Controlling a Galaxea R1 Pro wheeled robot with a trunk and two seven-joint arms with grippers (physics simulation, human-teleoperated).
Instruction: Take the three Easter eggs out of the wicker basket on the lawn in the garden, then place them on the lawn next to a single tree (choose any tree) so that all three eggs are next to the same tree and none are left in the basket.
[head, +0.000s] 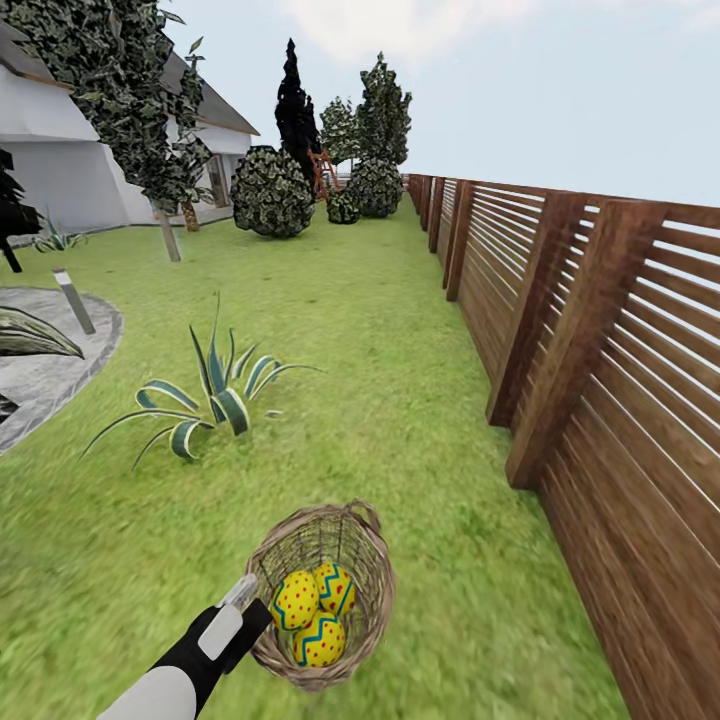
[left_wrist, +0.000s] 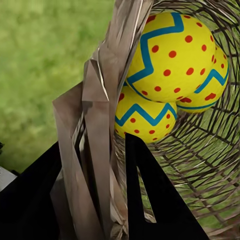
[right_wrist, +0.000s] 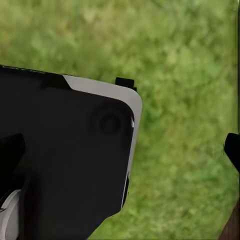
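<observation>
Gripping the wicker basket's (head: 325, 590) rim, the left tool (left_wrist: 102, 195) straddles the weave, three Easter eggs (head: 315, 610) just beyond.

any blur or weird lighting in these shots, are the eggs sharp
Head view: flat, even light, no cast shadows; fence and near lawn smeared. Left wrist view: eggs crisp inside the wicker basket; grass behind is soft. Right wrist view: grass blurred throughout.
</observation>
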